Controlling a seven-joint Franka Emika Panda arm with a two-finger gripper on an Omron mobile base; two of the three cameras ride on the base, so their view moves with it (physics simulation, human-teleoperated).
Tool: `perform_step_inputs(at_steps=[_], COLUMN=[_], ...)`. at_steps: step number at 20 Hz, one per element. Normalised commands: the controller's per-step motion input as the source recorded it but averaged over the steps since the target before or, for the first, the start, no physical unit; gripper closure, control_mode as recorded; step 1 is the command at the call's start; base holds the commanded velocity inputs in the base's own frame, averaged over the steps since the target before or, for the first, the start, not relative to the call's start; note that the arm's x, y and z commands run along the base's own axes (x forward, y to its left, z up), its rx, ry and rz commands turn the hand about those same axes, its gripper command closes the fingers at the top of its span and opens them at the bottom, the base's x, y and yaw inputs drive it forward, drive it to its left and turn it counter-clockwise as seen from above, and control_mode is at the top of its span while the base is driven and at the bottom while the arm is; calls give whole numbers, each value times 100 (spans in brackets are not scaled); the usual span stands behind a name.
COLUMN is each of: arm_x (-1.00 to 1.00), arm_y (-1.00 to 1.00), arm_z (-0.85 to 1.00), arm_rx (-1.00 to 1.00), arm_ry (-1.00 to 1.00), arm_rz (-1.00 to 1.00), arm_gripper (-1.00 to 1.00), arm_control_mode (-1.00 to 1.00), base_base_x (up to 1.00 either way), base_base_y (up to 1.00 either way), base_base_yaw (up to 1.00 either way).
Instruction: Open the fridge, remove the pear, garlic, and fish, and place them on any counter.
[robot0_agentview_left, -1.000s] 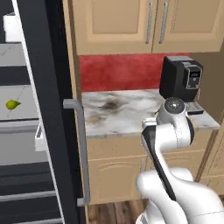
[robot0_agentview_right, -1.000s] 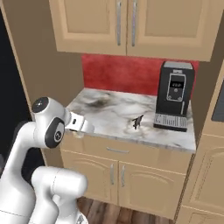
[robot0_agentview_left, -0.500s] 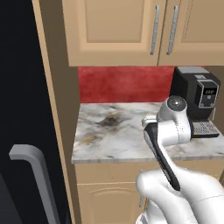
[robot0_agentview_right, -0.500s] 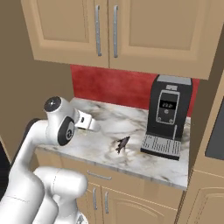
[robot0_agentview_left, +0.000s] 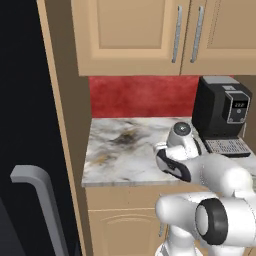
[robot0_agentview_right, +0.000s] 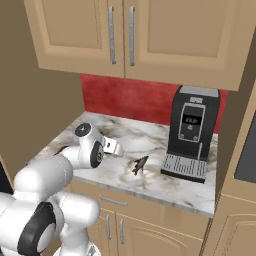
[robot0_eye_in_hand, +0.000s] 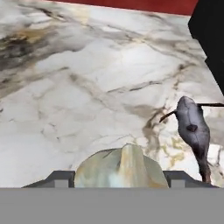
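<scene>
Over the counter (robot0_agentview_right: 150, 137) was where my base had carried the arm: within a second the views swung off the open fridge shelves, where the pear had sat, and onto the marble beside the coffee machine (robot0_agentview_right: 191, 134). From the hand camera I saw the gripper (robot0_eye_in_hand: 120, 177) part-open, closed on the garlic (robot0_eye_in_hand: 121, 170), hanging above the stone. The fish (robot0_eye_in_hand: 192, 127) lay on the counter just right of it, near the machine. I judged the garlic ready to set down, with the pear left to fetch from the fridge (robot0_agentview_left: 25, 150).
</scene>
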Motion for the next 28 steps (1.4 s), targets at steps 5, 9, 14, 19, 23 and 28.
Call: perform_step_inputs(at_steps=[5,9,14,19,23,28], arm_x=[86,82,97,23,-94,-96], arm_y=[-30,-17,0,-18,-13,0], arm_z=[-64,-23,-25,-11,46,76], arm_rx=[-2,0,0,0,6,8], arm_ry=[22,15,10,-2,-26,-35], arm_rz=[-2,-4,-5,-1,0,0], arm_gripper=[100,100,-100,-100,-100,-100], arm_control_mode=[-100,-100,-100,-100,-100,-100], base_base_x=[0,0,0,0,0,0], base_base_y=[0,0,0,0,0,0], base_base_yaw=[0,0,0,0,0,0])
